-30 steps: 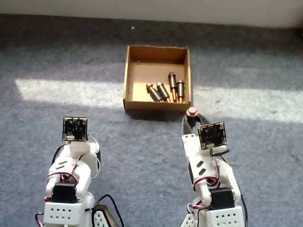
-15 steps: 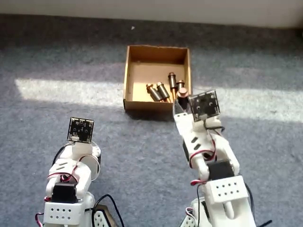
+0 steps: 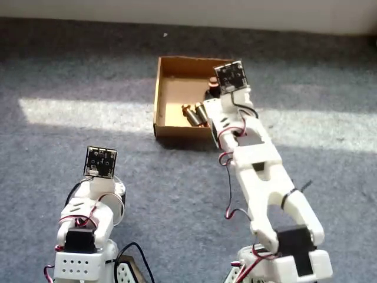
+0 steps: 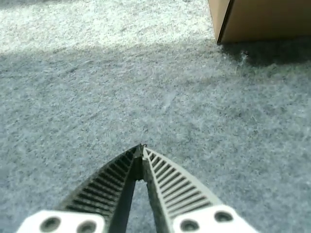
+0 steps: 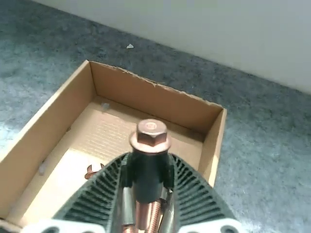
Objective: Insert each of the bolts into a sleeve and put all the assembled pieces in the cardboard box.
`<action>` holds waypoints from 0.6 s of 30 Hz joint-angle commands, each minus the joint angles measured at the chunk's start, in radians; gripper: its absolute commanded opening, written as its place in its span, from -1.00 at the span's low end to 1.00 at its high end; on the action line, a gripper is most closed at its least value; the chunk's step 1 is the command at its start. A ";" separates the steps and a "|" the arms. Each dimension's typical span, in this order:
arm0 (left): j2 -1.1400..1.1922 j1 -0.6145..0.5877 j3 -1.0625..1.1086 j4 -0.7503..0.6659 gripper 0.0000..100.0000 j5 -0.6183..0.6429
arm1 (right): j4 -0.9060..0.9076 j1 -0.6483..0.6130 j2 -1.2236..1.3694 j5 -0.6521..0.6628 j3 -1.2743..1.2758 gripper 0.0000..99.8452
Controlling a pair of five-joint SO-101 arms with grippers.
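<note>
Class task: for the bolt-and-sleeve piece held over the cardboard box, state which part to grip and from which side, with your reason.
Grip the sleeve, pads on two opposite sides just under the hex head, as the right gripper does. Its straight round body gives the ribbed pads a long seat, and the wider head above would likely stop it slipping down.

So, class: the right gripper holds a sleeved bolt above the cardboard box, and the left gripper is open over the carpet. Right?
No: the left gripper is shut over the carpet, as the left wrist view shows. The right gripper does hold a sleeved bolt above the cardboard box.
</note>
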 commanded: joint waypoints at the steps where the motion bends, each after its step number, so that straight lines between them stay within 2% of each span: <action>1: -0.013 -0.013 0.021 0.000 -0.99 -0.008 | -0.030 -0.008 0.117 -0.003 -0.171 -0.99; 8: -0.013 -0.013 0.021 0.000 -0.99 -0.008 | -0.027 -0.008 0.288 0.000 -0.234 -0.98; 13: -0.013 -0.013 0.021 0.000 -0.99 -0.008 | -0.024 -0.012 0.305 0.138 -0.228 -0.82; 18: -0.013 -0.013 0.021 0.000 -0.99 -0.008 | 0.001 -0.008 0.300 0.137 -0.194 -0.80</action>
